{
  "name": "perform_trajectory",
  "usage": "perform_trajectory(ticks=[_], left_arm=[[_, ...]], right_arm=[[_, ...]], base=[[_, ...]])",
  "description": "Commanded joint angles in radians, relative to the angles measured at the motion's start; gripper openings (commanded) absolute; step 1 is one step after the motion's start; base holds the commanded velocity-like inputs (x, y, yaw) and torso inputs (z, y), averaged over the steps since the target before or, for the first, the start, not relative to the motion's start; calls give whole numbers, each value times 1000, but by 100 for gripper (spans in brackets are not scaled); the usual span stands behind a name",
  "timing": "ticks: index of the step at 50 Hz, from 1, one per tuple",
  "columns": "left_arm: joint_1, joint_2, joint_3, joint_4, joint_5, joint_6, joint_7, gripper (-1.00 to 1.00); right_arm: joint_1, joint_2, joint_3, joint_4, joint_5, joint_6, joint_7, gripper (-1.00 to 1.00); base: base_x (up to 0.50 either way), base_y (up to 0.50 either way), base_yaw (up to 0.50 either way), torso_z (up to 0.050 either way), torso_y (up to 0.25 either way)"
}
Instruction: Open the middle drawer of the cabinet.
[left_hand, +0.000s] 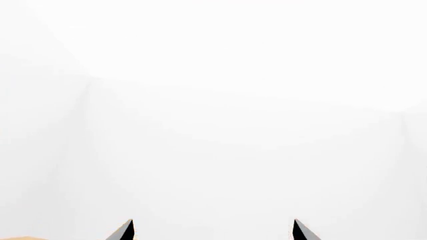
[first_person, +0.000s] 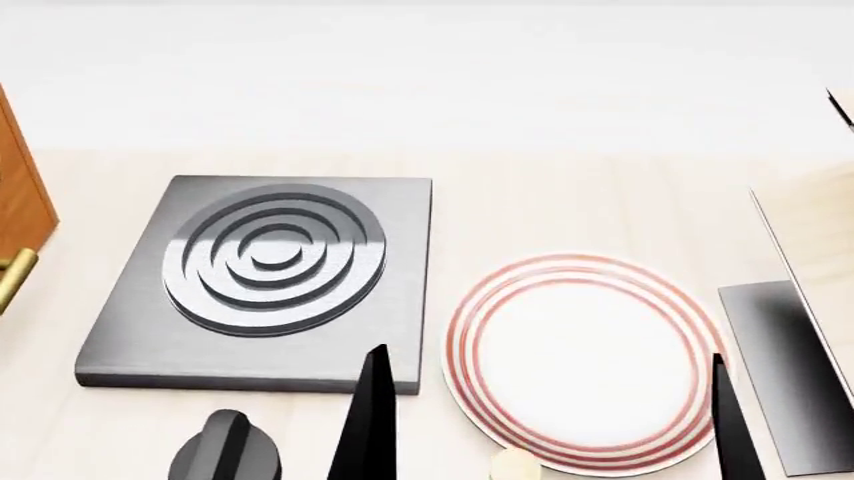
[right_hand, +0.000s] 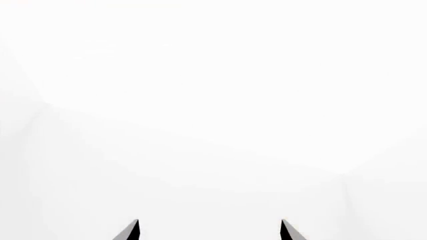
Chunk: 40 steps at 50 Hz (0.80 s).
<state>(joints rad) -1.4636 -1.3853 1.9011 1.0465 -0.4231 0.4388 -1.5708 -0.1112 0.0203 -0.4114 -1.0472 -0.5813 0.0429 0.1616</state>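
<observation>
Both grippers, left gripper (left_hand: 212, 231) and right gripper (right_hand: 209, 231), are being held released. Cabinet (first_person: 19, 205) is being cropped at left edge; handle could be missed.

You have an orange-brown wood-grain cabinet (first_person: 19, 190) at the left edge of the head view, with a brass handle (first_person: 14, 280) showing beneath it. Your stove plate (first_person: 260, 280) is dark grey, carrying concentric silver-grey rings. The plate (first_person: 582, 355) is white with thin red concentric stripes around its rim. The table (first_person: 561, 215) is pale, light wood in tone. A dark grey knob (first_person: 227, 450) sits at the lower edge. Your left gripper (left_hand: 213, 231) and right gripper (right_hand: 209, 231) show black fingertips against plain white.
</observation>
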Motion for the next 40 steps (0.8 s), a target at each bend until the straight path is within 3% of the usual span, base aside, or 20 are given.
perform_trajectory(ticks=[1, 13, 24, 33, 40], left_arm=[[-9, 24, -26, 0, 11, -2, 3, 100], [-8, 14, -29, 0, 11, -1, 9, 100], [-110, -22, 38, 0, -10, -1, 25, 100], [-155, 11, 70, -3, -29, -122, 90, 100], [-249, -18, 34, -37, -108, -217, 238, 100]], right_arm=[[10, -20, 22, 0, -15, -2, -34, 100], [-2, -20, 6, 0, -43, -2, -32, 100], [-3, -20, 19, 0, -39, -18, -21, 100], [-7, -20, 47, 0, -14, -22, -30, 100], [7, -20, 48, 0, -11, 3, -36, 100]], base=[[441, 0, 0, 0, 0], [88, 0, 0, 0, 0], [0, 0, 0, 0, 0], [0, 0, 0, 0, 0], [0, 0, 0, 0, 0]])
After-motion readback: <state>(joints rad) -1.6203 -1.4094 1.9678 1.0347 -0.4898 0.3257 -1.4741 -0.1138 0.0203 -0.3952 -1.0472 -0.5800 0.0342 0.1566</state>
